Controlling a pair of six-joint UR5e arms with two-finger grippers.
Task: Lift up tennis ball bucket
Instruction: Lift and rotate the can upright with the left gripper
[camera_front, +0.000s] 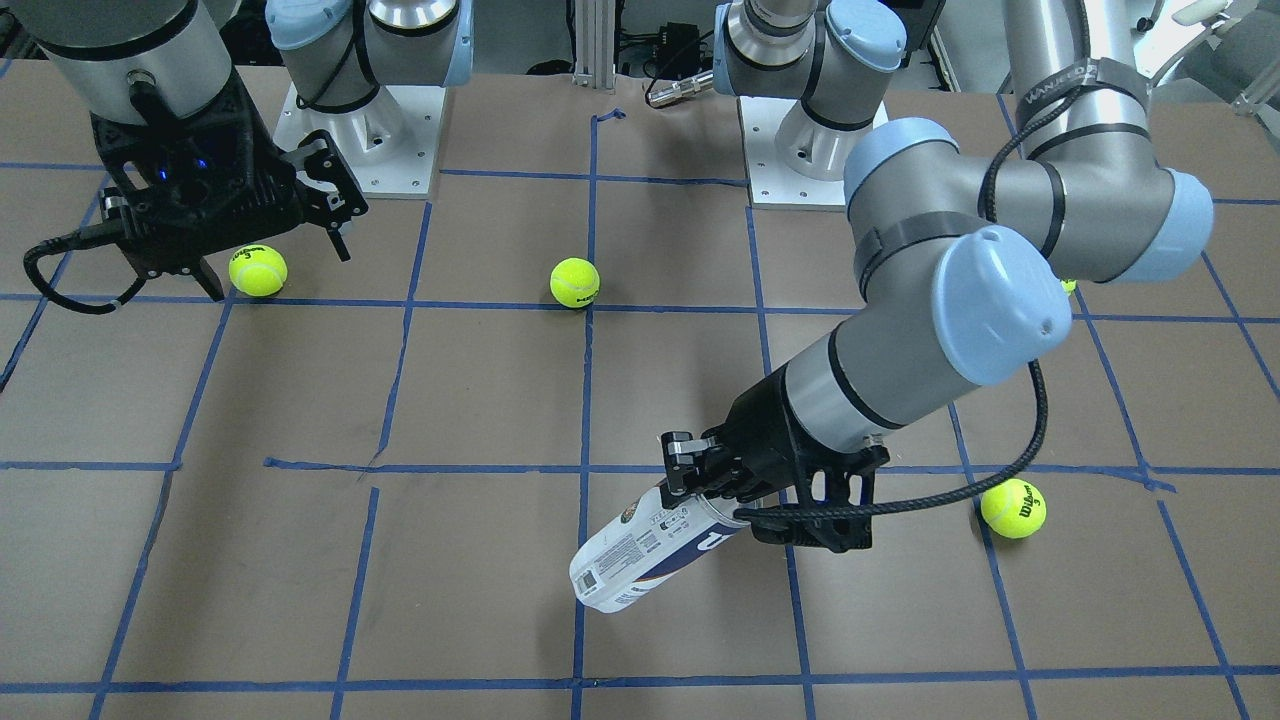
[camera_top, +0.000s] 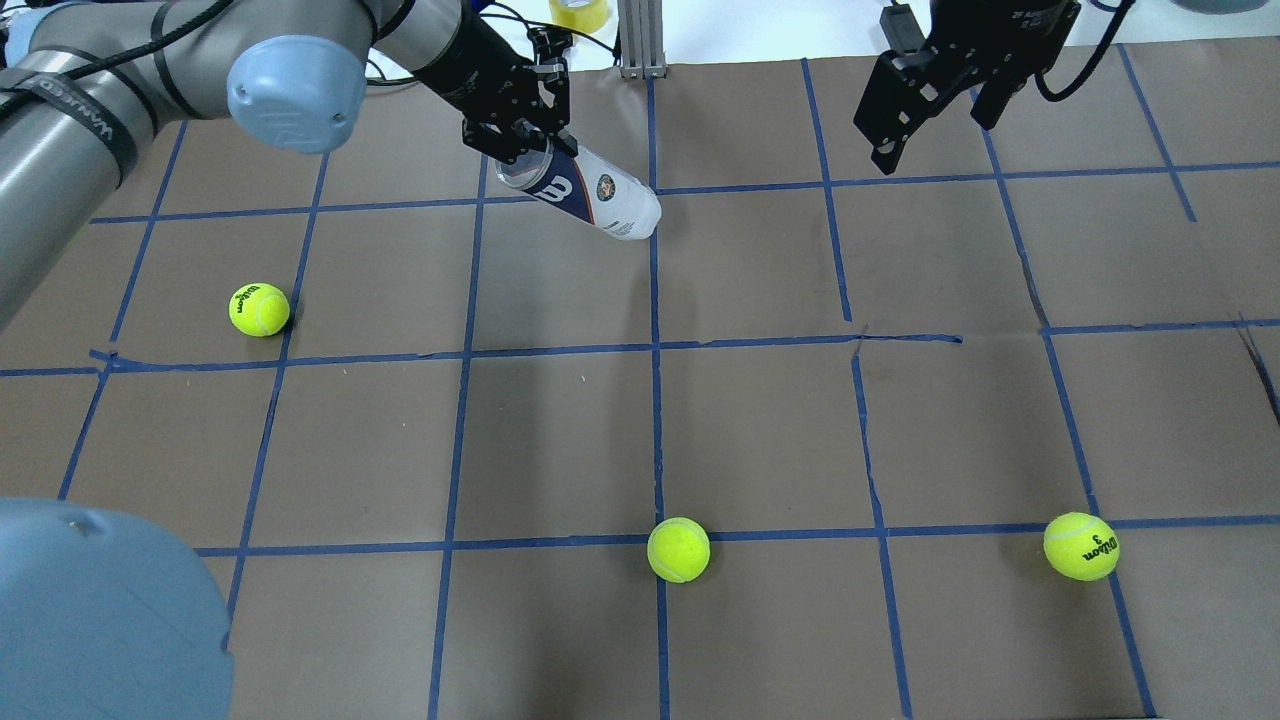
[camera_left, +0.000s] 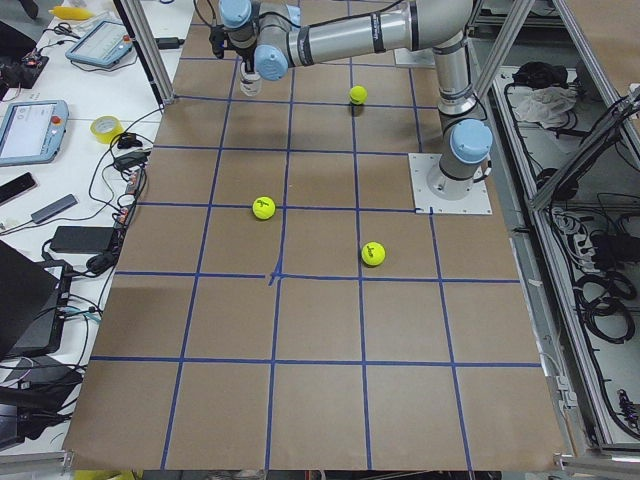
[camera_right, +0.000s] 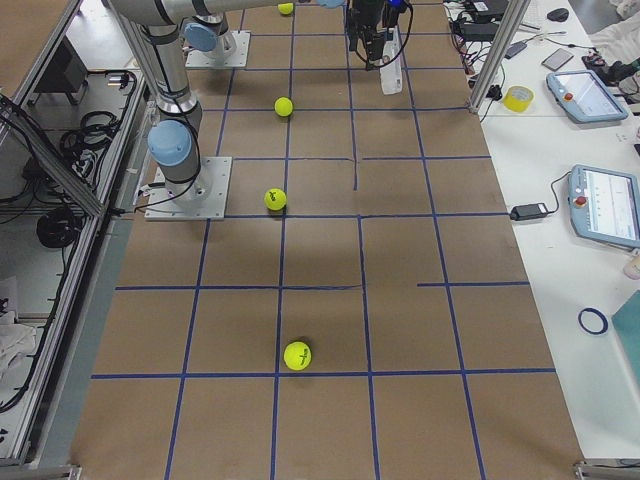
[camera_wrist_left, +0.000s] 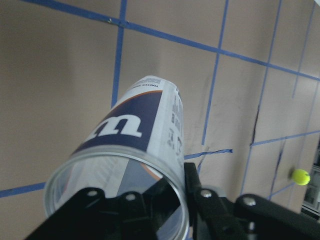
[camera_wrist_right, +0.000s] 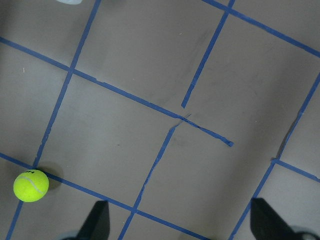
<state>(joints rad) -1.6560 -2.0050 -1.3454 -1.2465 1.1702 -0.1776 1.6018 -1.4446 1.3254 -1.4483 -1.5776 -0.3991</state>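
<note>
One tennis ball bucket (camera_front: 640, 550), held by the left gripper (camera_front: 700, 490), which is clamped on its open rim. The bucket is tilted with its closed end lowest, over the table (camera_top: 760, 430) near the far edge, close to one aluminium post (camera_top: 640, 35). The right gripper (camera_top: 932, 130) hangs spread wide, holding nothing. The right ball (camera_top: 1081, 546), centre ball (camera_top: 678, 549) and left ball (camera_top: 259, 309) lie well apart from the bucket. A fourth ball (camera_front: 1068, 285) peeks from behind the left arm's elbow (a sliver only). A fifth ball (camera_right: 297, 355) lies toward the table's right end, making five in all
</note>
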